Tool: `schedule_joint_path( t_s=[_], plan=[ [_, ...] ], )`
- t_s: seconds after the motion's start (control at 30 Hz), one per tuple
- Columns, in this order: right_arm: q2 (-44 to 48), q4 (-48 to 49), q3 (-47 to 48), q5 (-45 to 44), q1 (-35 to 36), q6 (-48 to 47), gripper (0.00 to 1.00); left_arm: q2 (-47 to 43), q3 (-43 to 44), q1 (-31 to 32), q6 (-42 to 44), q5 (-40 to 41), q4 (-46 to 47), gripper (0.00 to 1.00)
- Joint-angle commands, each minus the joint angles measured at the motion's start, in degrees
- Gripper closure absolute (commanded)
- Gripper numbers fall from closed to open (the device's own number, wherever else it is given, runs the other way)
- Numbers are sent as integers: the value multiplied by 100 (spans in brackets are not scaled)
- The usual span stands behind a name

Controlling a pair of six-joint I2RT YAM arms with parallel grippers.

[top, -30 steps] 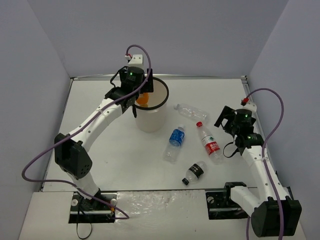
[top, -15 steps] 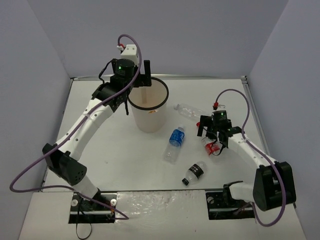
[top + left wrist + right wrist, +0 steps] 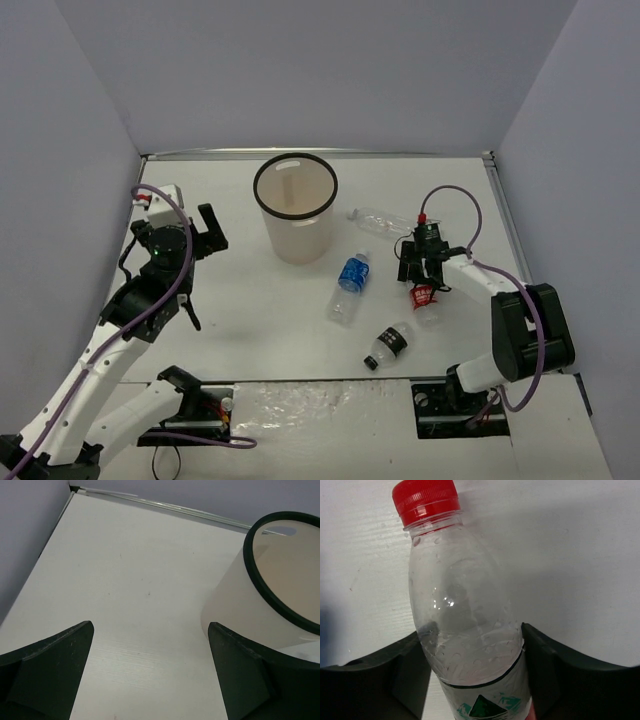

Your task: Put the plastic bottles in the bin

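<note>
Since the right claw (image 3: 421,272) sits low over the red-labelled bottle (image 3: 425,297), lying on the tabletop (image 3: 240,300) nr the right edge, the main risk is the grab: a round, slick, light bottle could squirt out if pinched off-centre. The bin (image 3: 298,238) stands mid-tabletop twd the far edge. The blue-labelled bottle (image 3: 348,285) lies btwn bin and claw. Right arm (image 3: 525,335) is folded, forearm reaching in, wrist tipped down. Left arm (image 3: 150,290) is tucked by the left edge.

Left wrist: left claw (image 3: 150,630) is wide apart, empty, aimed twd the far-left corner, bin to its right.

Right wrist: jaws apart, one each side of the bottle's upper body below the red cap (image 3: 425,500), close against it, no squeeze evident. Held at that end, the label end may droop & clip the bin rim.
</note>
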State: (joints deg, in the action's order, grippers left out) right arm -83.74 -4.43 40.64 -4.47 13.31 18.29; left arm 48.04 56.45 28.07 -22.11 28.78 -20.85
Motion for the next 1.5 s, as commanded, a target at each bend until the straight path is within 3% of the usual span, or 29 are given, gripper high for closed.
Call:
schedule_joint_path(
  t_s=[0.0, 0.13, 0.23, 0.37, 0.43, 0.47, 0.63, 0.73, 0.93, 1.07, 1.3, 1.47],
  plan=[
    [650, -183, 360, -258, 47, 54, 49, -246, -205, -29, -508, 183, 46, 3],
    [1450, -387, 566, 9, 119, -83, 64, -477, -438, -31, -565, -259, 121, 3],
    [2234, -418, 877, 777, 135, -200, 64, -555, -531, -38, -627, -329, 51, 3],
    [2619, -170, 1795, 1644, 174, -424, 66, -570, -571, -32, -718, -626, -22, 3],
    [2446, 790, 2590, 2297, 215, -372, 66, -516, -513, -38, -767, -861, -102, 3],
    [2442, 812, 2606, 2505, 242, -370, 66, -498, -495, -30, -769, -942, -146, 3],
    [960, 2969, 4095, 3141, 1149, -89, 64, -547, -615, -29, -957, -1441, -108, 3],
    [-54, 4209, 4749, 3211, 1741, -382, 62, -682, -797, -37, -1004, -1773, 109, 3],
    [-2275, 4614, 6764, 3123, 2220, -451, 60, -959, -866, -36, -1059, -1882, -82, 3],
    [-2803, 4735, 6821, 2977, 2219, -489, 58, -1074, -846, -29, -1014, -1765, -199, 3],
    [-2535, 4389, 5938, 2455, 2203, -919, 48, -1166, -960, -38, -997, -1824, -16, 3],
    [-2456, 3746, 5790, 2394, 2187, -1090, 28, -1036, -940, -30, -1047, -1934, -53, 3]
  ],
)
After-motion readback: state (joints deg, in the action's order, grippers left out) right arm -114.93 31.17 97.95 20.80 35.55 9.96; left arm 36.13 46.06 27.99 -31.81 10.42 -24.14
